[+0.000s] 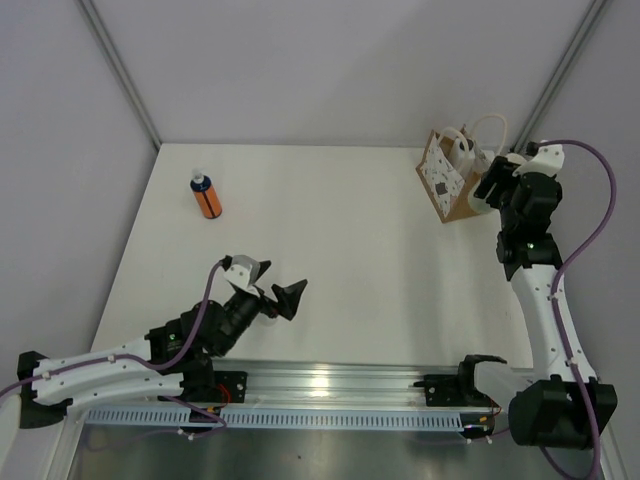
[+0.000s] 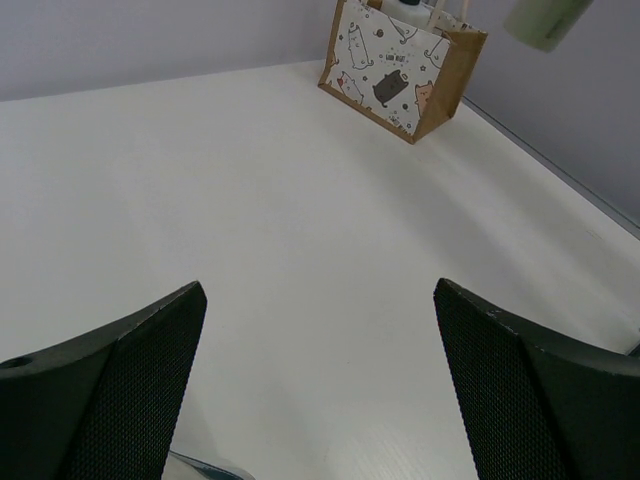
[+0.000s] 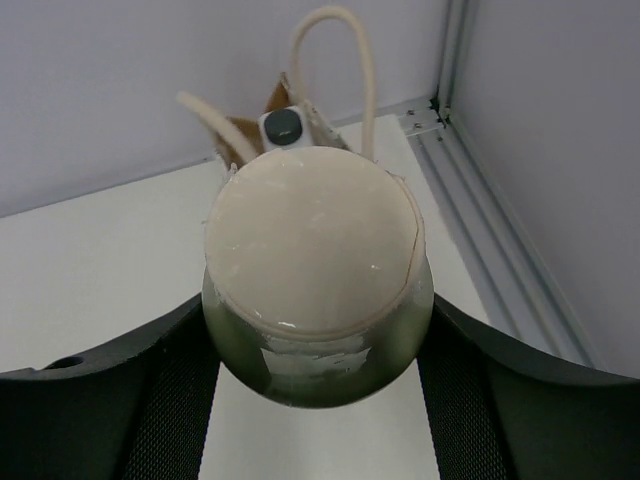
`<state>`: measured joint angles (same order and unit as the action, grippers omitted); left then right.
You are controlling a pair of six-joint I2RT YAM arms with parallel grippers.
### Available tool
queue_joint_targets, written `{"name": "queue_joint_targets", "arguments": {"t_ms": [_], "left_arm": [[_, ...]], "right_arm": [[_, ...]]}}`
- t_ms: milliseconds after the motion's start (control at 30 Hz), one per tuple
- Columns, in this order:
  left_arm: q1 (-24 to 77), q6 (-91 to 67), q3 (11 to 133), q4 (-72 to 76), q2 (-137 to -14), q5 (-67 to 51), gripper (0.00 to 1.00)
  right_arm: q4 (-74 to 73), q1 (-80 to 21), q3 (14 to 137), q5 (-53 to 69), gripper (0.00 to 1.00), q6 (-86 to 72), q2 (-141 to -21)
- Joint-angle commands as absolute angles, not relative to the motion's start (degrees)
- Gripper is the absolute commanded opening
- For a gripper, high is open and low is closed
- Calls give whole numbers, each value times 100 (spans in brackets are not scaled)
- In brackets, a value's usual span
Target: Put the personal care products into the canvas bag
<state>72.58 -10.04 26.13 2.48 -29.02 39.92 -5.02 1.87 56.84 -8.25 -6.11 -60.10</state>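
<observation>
The cream bottle is clamped between my right gripper's fingers, its top facing the wrist camera. It hangs just beside and above the canvas bag, whose white handles show behind it. In the top view my right gripper is at the bag's right side. The bag and the held bottle also show far off in the left wrist view. The orange bottle stands upright at the far left. My left gripper is open and empty over the near table, its fingers wide apart.
A small white item with a dark round spot sits in the bag's mouth. The metal wall rail runs close to the right of the bag. The aluminium rail lies along the near edge.
</observation>
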Motion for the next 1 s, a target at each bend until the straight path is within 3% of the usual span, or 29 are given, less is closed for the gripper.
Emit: {"name": "queue_joint_targets", "arguments": {"t_ms": [0,600,967], "left_arm": [[7286,-976,2725,439,-2962,3920,99],[7286,-1142,2883,334,-3217,3525,99],[7286,-1204,2909,299,-3261,3313,99]], "right_arm": [[395,447,6547,-843,0,-861,-6204],[1766,589,8120,-159,0,-194,-8638],[2127,220,8613,-299,0,615,-9412]]}}
